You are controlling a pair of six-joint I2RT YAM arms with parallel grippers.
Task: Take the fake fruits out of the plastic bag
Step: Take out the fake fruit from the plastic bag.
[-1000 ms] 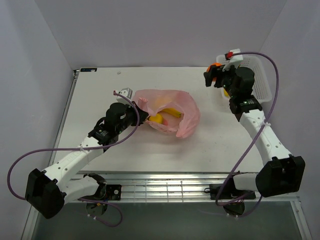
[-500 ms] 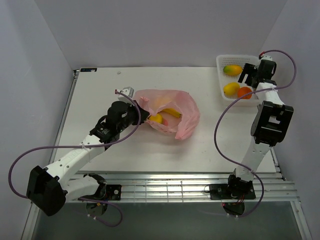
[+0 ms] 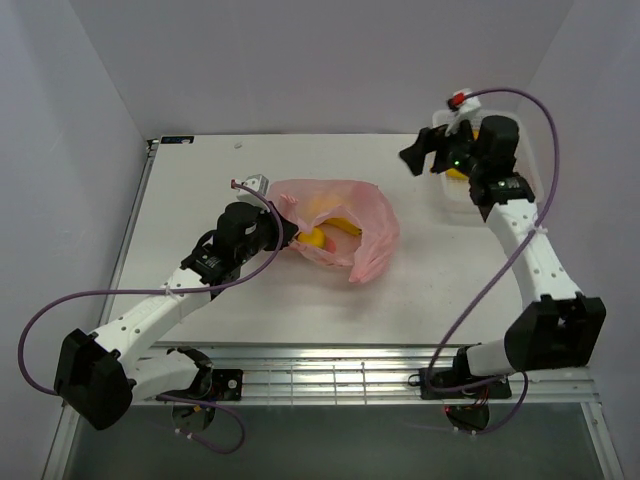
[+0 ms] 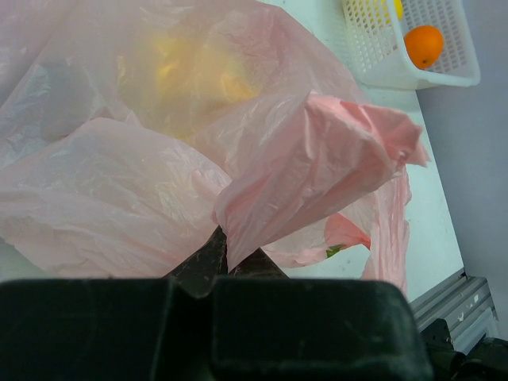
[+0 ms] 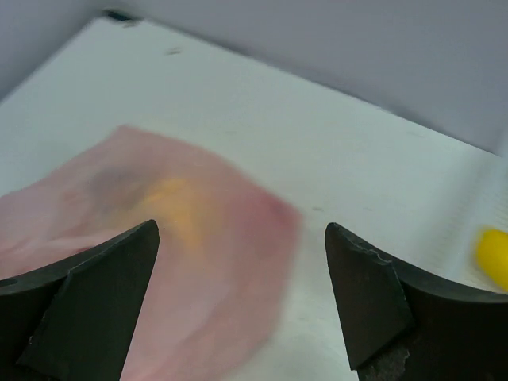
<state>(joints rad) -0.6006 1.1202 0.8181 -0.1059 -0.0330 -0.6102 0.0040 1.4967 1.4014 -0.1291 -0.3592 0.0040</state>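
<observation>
1. My left gripper (image 4: 230, 255) is pinched shut on the plastic bag (image 3: 352, 230), which lies mid-table (image 3: 200, 180).
2. My right gripper (image 5: 240, 238) hangs wide and empty near the basket (image 4: 413, 75).
3. A banana (image 3: 338, 226), perhaps with a lemon beside it, lies inside the bag.

We count one plastic bag (image 3: 372, 238) and one white basket (image 4: 421, 79). We make out five fruits: one banana (image 3: 343, 226) and one round yellow fruit (image 3: 312, 238) at the bag's mouth, and one orange (image 4: 423, 45) and two yellow fruits (image 4: 385, 8) in the basket.
</observation>
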